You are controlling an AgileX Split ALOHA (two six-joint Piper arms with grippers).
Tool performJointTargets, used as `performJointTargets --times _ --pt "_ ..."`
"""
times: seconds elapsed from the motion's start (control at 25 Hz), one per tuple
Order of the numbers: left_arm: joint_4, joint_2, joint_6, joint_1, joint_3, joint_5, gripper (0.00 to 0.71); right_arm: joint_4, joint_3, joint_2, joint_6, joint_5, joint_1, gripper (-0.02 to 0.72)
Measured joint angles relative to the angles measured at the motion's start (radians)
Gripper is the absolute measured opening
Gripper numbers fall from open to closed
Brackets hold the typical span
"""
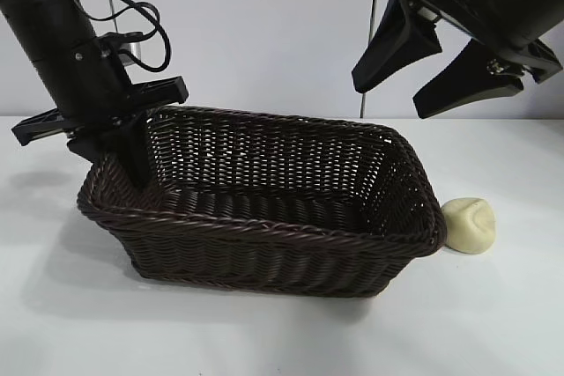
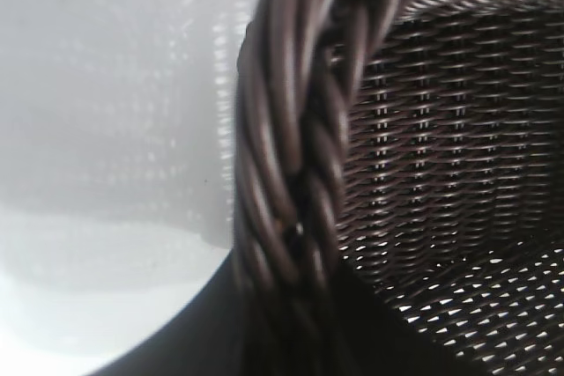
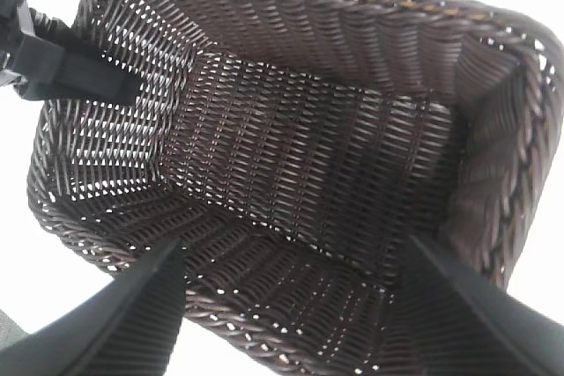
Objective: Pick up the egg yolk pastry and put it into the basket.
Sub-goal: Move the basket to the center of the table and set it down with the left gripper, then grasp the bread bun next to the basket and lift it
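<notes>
I see my right gripper [image 1: 429, 66] hanging fingers spread and empty above the basket [image 1: 264, 257]; my left gripper [image 1: 132, 165] pinches its rim. The egg yolk pastry [image 1: 470, 224] lies just beside the basket on the table [image 1: 493, 314].

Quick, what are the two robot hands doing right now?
Left gripper: clamped on the basket rim at its left end.
Right gripper: open and empty, up in the air above the basket.

We see a white table [image 1: 264, 332] under soft, even light, and behind the table a pale grey wall [image 1: 264, 33] with thin vertical seams.
</notes>
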Motion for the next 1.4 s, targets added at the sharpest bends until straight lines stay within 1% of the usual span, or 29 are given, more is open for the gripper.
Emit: performJointTargets --times 0.24,0.32,0.36,0.44,0.56,0.6,0.68,0.84,1.12,1.28,1.4 --pt "0.0 0.0 -0.001 0.0 0.0 0.0 0.097 0.0 0.0 0.0 0.0 0.001 0.0 0.507" --pt "0.0 0.0 -0.002 0.0 0.0 0.0 0.112 0.0 0.0 0.0 0.0 0.001 0.0 0.507" --pt "-0.002 0.0 -0.003 0.0 0.0 0.0 0.14 0.0 0.0 0.0 0.0 0.001 0.0 0.507" --pt "-0.003 0.0 -0.004 0.0 0.0 0.0 0.232 0.0 0.0 0.0 0.0 0.001 0.0 0.507" --pt "-0.009 0.0 -0.007 0.0 0.0 0.0 0.405 0.0 0.0 0.0 0.0 0.001 0.0 0.507" --pt "-0.007 -0.001 -0.007 0.0 0.0 0.0 0.449 0.0 0.0 0.0 0.0 0.001 0.0 0.507" --pt "0.025 -0.006 -0.007 0.0 -0.002 0.01 0.494 -0.002 0.0 0.0 0.0 0.001 0.0 0.507" --pt "0.113 -0.05 -0.007 0.0 -0.003 0.039 0.519 -0.002 0.0 0.0 0.0 0.001 0.0 0.507" --pt "0.241 -0.192 -0.007 0.0 -0.008 0.1 0.522 -0.002 0.0 0.0 0.0 0.002 0.0 0.507" --pt "0.3 -0.209 -0.008 0.0 -0.009 0.11 0.522 -0.002 0.0 0.0 0.0 0.002 0.0 0.507" --pt "0.326 -0.208 -0.008 0.022 -0.009 0.113 0.522 -0.002 0.0 0.0 0.0 0.002 0.0 0.507"
